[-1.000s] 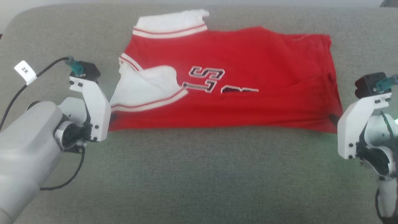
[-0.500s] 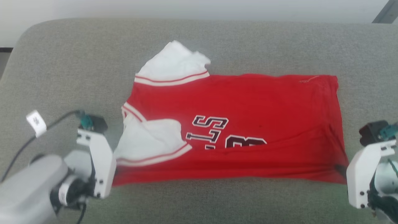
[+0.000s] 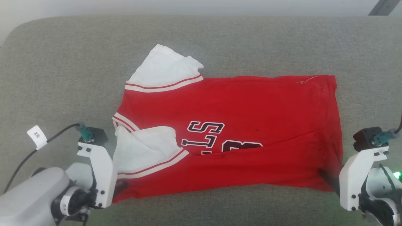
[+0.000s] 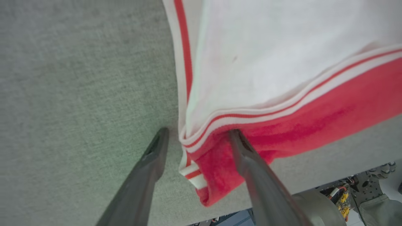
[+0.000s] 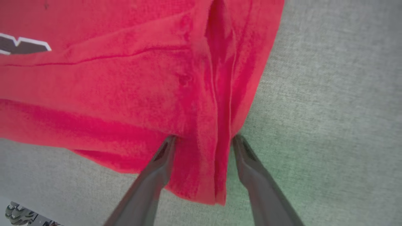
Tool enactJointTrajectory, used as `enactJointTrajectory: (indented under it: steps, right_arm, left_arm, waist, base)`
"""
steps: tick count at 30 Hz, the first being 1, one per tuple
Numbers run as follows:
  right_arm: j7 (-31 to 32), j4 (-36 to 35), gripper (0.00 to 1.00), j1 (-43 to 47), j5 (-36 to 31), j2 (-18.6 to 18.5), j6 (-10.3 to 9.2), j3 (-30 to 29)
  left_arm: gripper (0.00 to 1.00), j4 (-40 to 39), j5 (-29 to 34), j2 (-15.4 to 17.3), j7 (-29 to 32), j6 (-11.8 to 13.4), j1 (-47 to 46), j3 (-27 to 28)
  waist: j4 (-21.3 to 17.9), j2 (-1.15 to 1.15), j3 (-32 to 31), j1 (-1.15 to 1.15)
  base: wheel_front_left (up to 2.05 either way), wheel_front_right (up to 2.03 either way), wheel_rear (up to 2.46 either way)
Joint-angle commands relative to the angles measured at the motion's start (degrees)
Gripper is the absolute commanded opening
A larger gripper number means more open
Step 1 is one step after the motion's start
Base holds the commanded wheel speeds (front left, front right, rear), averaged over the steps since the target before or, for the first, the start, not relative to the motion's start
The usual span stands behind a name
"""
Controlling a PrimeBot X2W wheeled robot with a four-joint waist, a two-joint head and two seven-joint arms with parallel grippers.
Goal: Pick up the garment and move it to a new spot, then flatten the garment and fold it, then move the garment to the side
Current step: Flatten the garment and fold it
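The garment (image 3: 238, 125) lies spread in the middle of the grey worktop (image 3: 62, 62), red side up, with its white sleeves at its 9 o'clock end. The left claw (image 4: 198, 131) stands wide open astride the 8 o'clock corner, gripping nothing. The right claw (image 5: 204, 137) is equally open astride the 4 o'clock corner, the cloth loose between its fingers.

Grey woven cushion (image 3: 201, 37) with rounded far corners, under soft, even light. Beyond its far edge lies a pale strip (image 3: 188, 6), wall or floor unclear; a dark slanted bar (image 3: 380, 8) crosses the upper right corner. A faint green glow (image 5: 282, 150) tints the weave near the front edge.
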Motion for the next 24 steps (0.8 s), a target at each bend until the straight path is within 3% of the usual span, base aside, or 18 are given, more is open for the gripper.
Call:
enactJointTrajectory:
  steps: [1, 7, 11, 17, 24]
  right_arm:
    - [-0.6, -0.1, 1.00, -0.6, 0.4, -0.1, -0.12, 0.0]
    - [-5.0, -3.1, 1.00, -1.2, 0.7, -0.3, -0.09, -1.6]
    - [-12.0, -6.3, 1.00, -2.7, -0.1, 0.0, -0.09, -2.5]
    - [-29.2, -8.1, 1.00, -7.0, -3.7, 3.3, -0.09, -2.5]
    - [-49.2, -3.7, 1.00, -11.4, -7.9, 6.5, -0.08, 1.6]
  left_arm:
    - [1.00, 0.5, 0.9, 0.7, 0.2, 0.7, -0.6, 0.0]
    - [1.00, -4.8, 2.4, 5.5, 2.4, 2.6, -4.3, 1.6]
    - [1.00, -8.0, 3.9, 8.0, 3.0, 2.9, -8.0, 3.4]
    - [1.00, -5.9, 5.8, 8.1, 2.4, -0.1, -14.5, 5.7]
    - [1.00, 3.7, 8.4, 6.3, 0.4, -6.2, -22.6, 7.8]
  waist:
    - [-0.2, 0.00, -0.1, 0.00]
    - [-1.3, 0.00, -0.2, 0.00]
    - [-2.5, 0.00, 0.5, 0.00]
    - [-6.0, 0.00, 2.7, 0.00]
    - [-11.6, 0.00, 6.4, 0.00]
  base:
    - [0.00, 0.00, 0.00]
    - [0.00, 0.00, 0.00]
    - [0.00, 0.00, 0.00]
    - [0.00, 0.00, 0.00]
    - [0.00, 0.00, 0.00]
